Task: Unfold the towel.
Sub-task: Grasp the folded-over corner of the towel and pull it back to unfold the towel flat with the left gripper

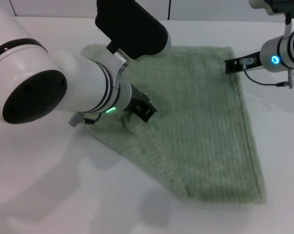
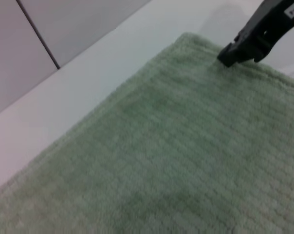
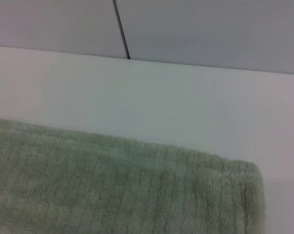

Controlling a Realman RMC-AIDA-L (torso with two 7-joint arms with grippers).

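The pale sage-green towel lies on the white table, spread mostly flat with a slanted near-left edge. My left gripper is raised over the towel's left part, shut on a small puckered ridge of cloth. My right gripper is at the towel's far right corner, touching its edge. The left wrist view shows the ribbed towel with the right gripper's dark tip on its far corner. The right wrist view shows the towel's hemmed corner.
The white table extends around the towel on all sides. A grey panelled wall stands behind the table's far edge. My left arm's large white body covers the upper left of the head view.
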